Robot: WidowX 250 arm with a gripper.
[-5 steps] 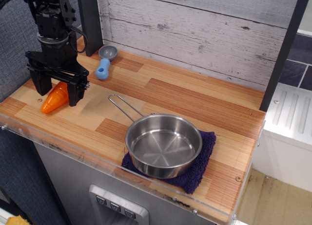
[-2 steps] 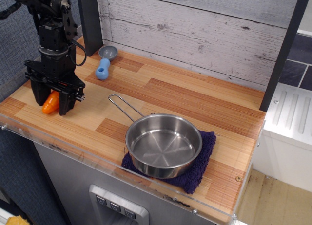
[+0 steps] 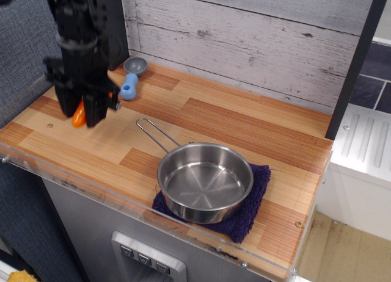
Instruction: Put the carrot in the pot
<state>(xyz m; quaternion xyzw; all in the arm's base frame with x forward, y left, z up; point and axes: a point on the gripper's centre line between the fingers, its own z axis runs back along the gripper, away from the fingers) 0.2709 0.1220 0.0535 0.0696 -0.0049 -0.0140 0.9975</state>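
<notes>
- We see a wooden table (image 3: 201,120) from above and slightly to one side, with a whitewashed plank wall (image 3: 244,38) behind it.
- At the far left, a black robot arm (image 3: 76,25) reaches down from the top of the view; it is blurred.
- The arm's hand (image 3: 78,114) points down, and its two dark fingers (image 3: 93,110) stand on either side of the carrot (image 3: 78,115).
- The fingers are clamped on the carrot. Only a small orange sliver of it shows between them.
- We cannot tell whether the carrot's tip touches the table or hangs just above it.
- The pot (image 3: 205,182) sits well apart from the carrot, toward the front right of the table. It is upright and shiny, and nothing lies inside it.
- The pot's thin wire handle (image 3: 156,134) points up and to the left, toward the hand.
- The pot rests on a dark purple cloth (image 3: 253,202), whose edges show beneath it on the right and in front.
- A blue scoop (image 3: 130,79) lies by the wall, just beside the arm and to the right of the hand.
- A clear plastic strip (image 3: 91,184) runs along the table's front edge.
</notes>
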